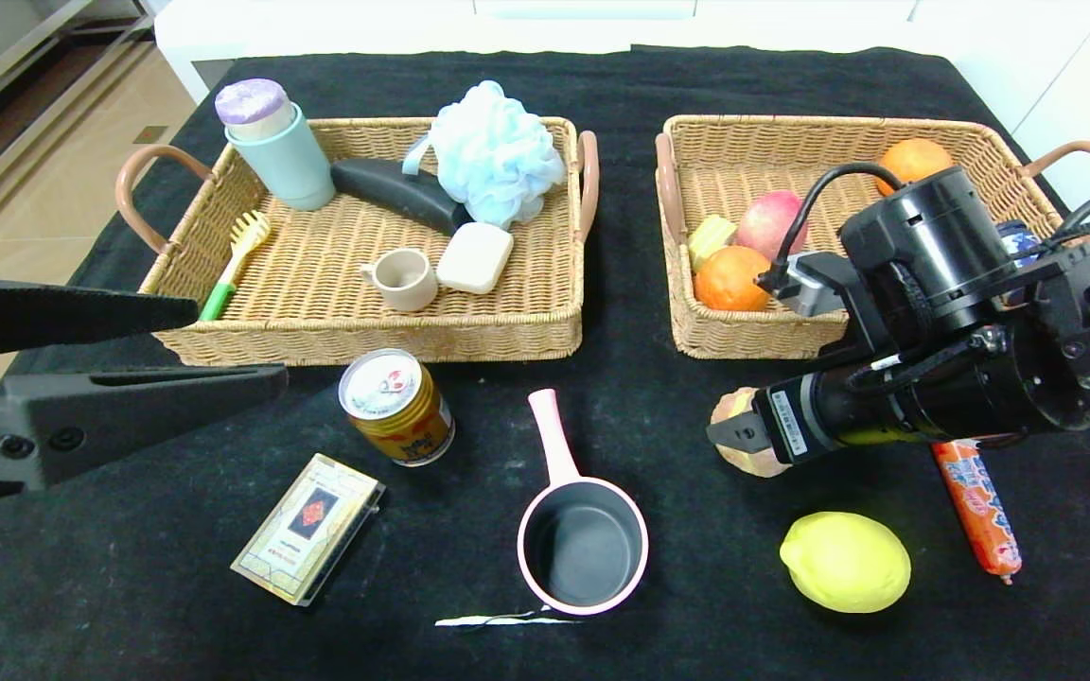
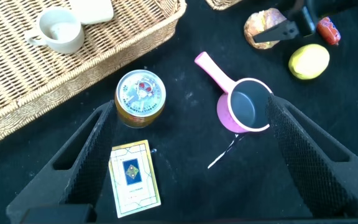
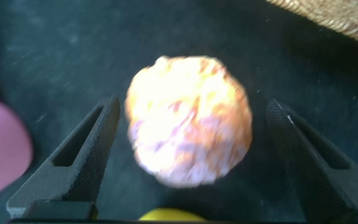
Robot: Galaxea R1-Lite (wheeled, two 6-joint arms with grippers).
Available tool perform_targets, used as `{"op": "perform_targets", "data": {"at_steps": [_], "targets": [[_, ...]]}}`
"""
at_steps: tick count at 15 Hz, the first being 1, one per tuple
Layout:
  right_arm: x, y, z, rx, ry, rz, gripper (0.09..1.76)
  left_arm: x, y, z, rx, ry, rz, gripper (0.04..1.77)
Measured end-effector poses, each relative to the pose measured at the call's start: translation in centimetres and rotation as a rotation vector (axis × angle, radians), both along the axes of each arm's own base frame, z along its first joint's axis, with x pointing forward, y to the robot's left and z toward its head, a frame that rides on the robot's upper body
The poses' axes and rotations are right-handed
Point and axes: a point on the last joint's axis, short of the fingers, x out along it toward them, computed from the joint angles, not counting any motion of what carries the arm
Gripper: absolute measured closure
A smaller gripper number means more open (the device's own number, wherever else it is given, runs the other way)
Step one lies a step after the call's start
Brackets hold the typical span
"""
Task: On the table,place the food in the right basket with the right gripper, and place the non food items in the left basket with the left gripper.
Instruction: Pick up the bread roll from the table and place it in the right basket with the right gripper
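My right gripper (image 1: 739, 433) is open and hangs low over the lumpy brown tuber (image 1: 761, 463). In the right wrist view the tuber (image 3: 188, 121) lies between the spread fingers (image 3: 86, 155), untouched. The lemon (image 1: 845, 562) and the sausage stick (image 1: 978, 506) lie near the front right. The gold can (image 1: 396, 407) stands before the left basket (image 1: 365, 331). The cream card box (image 1: 308, 528) and the pink saucepan (image 1: 583, 539) lie at the front middle. My left gripper (image 1: 240, 342) is open and empty, raised at the left, above the can (image 2: 141, 98) and the box (image 2: 134, 177).
The left basket holds a mint tumbler (image 1: 285, 151), a blue bath pouf (image 1: 493, 151), a soap bar (image 1: 474, 257), a cup (image 1: 403, 279) and a brush. The right basket (image 1: 744, 336) holds oranges (image 1: 729, 279) and an apple. A white tear (image 1: 502, 620) marks the cloth by the saucepan.
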Motion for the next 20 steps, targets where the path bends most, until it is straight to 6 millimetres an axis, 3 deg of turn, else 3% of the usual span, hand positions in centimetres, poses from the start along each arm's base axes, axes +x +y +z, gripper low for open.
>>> {"op": "perform_targets", "data": {"at_steps": [8, 11, 13, 20], "targets": [[0.8, 0.5, -0.9, -0.021, 0.022, -0.010, 0.14, 0.0, 0.0, 0.0, 0.000, 0.001, 0.000, 0.09], [0.7, 0.6, -1.1, -0.024, 0.028, -0.004, 0.60, 0.0, 0.0, 0.0, 0.000, 0.001, 0.001, 0.09], [0.7, 0.6, -1.2, -0.024, 0.030, -0.004, 0.80, 0.0, 0.0, 0.0, 0.000, 0.000, 0.000, 0.09], [0.6, 0.4, -1.1, -0.021, 0.030, -0.004, 0.97, 0.1, 0.0, -0.1, 0.000, 0.004, 0.000, 0.09]]}}
